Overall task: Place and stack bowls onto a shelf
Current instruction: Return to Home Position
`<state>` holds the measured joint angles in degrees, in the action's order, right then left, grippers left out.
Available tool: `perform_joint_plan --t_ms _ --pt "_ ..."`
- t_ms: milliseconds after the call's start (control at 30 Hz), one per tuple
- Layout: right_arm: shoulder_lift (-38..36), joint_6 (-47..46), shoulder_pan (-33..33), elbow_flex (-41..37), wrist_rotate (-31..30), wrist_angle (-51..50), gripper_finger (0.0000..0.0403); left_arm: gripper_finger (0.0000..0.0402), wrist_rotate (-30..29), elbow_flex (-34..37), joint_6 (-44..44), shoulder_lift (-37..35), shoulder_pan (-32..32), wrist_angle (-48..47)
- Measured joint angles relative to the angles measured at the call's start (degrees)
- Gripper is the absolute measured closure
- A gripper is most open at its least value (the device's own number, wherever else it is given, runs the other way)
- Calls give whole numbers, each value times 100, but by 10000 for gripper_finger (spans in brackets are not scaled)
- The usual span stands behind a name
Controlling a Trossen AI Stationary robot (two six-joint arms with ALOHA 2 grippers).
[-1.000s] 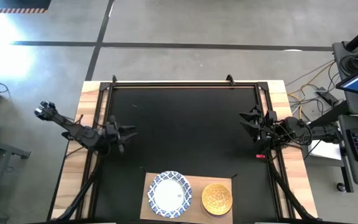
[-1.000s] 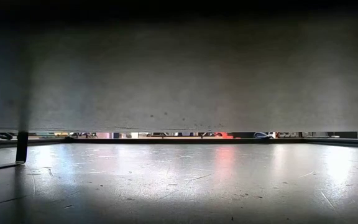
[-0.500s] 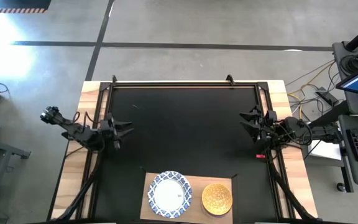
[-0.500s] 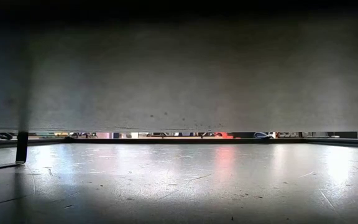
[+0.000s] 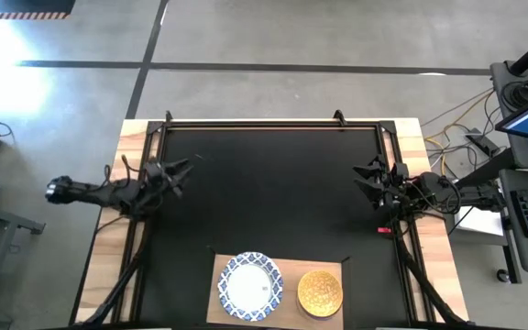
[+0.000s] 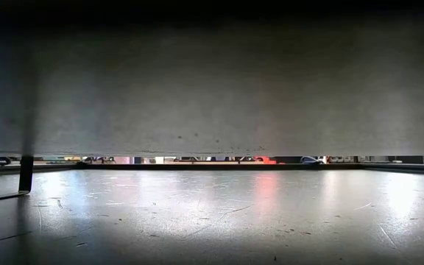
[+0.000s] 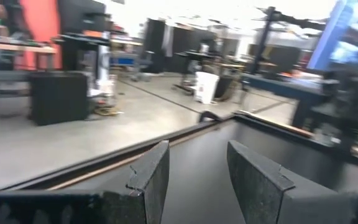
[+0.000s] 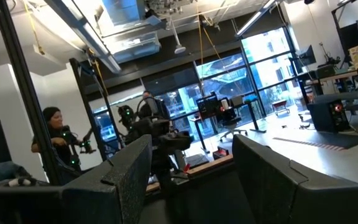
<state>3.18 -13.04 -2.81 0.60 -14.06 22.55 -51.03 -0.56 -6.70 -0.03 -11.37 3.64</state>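
A black mat [image 5: 273, 192] covers the wood-edged bench [image 5: 136, 137], with concrete floor [image 5: 291, 46] beyond. At the mat's near edge lies the shelf [image 5: 288, 269]. On it, a white plate [image 5: 251, 285] with a blue patterned rim sits just beside a yellow-gold bowl [image 5: 320, 292]. The rest of the mat is open. The right end effector [image 5: 366, 179] hangs at the mat's right edge, fingers apart, and its wrist view shows a person [image 8: 55, 143] far off. The left end effector [image 5: 180, 172], fingers also apart, is at the left edge. Since a second ago it has swung farther from the shelf, while the right arm has held its place.
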Motion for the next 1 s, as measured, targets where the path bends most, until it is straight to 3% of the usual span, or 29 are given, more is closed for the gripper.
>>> perform_joint_plan --t_ms 567,1000 --pt "0 0 0 0 0 0 190 257 3 4 -2 2 1430 2" --pt "0 0 0 0 0 0 190 257 4 7 -2 2 1497 4"
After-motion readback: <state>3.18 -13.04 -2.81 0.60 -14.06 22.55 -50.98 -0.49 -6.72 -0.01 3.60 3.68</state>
